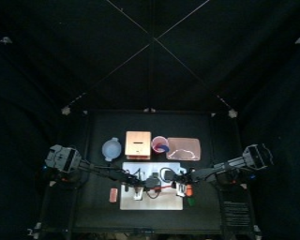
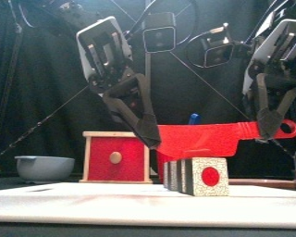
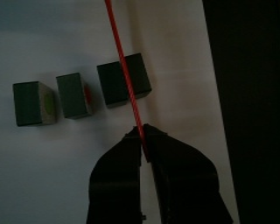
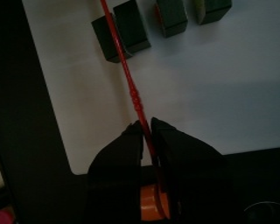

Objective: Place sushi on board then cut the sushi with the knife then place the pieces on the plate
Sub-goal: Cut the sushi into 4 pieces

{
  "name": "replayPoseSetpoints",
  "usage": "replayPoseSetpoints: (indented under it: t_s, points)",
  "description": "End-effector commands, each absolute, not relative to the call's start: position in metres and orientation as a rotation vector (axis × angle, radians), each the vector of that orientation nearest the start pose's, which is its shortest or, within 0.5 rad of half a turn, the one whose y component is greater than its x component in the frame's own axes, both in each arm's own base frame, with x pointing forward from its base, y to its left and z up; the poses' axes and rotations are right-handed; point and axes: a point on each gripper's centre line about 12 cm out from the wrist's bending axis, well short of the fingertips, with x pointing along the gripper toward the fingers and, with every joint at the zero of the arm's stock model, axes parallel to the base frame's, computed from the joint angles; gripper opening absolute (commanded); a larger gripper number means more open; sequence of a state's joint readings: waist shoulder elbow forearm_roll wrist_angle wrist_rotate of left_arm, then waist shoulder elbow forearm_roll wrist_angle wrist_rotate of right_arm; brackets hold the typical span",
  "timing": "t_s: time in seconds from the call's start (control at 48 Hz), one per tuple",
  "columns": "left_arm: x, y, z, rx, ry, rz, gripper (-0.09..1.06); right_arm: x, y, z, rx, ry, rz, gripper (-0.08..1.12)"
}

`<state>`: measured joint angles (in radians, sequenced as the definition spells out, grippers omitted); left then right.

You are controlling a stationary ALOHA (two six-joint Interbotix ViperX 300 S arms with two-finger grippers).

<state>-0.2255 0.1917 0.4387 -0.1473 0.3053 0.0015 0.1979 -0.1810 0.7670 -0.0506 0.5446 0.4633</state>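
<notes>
Hovering crosswise just above the sushi roll (image 2: 203, 176) is the red knife (image 2: 213, 139); left gripper (image 2: 148, 137) clamps its blade, right gripper (image 2: 277, 116) its handle.

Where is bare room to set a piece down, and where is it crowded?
Bare: the front strip of the white cutting board, between the sushi pieces and its near edge; the pink tray behind the board also looks empty. Crowded: above the sushi, where the left gripper and right gripper both hold the red knife.
</notes>
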Motion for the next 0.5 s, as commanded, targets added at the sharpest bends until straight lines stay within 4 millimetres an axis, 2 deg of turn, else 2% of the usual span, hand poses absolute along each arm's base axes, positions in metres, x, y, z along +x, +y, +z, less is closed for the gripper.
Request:
replayPoseSetpoints:
  t_s: [0.021,0.5]
  points:
    - [0.4169,-0.1134,0.1471,-0.035,0.926,-0.213,0.42,0.3005,0.0533,0.1654,0.255,1.118,-0.095,0.50]
    - [0.4169,-0.1119,0.1509,-0.030,0.918,-0.213,0.42,0.3010,0.0504,0.1702,0.232,1.099,-0.093,0.50]
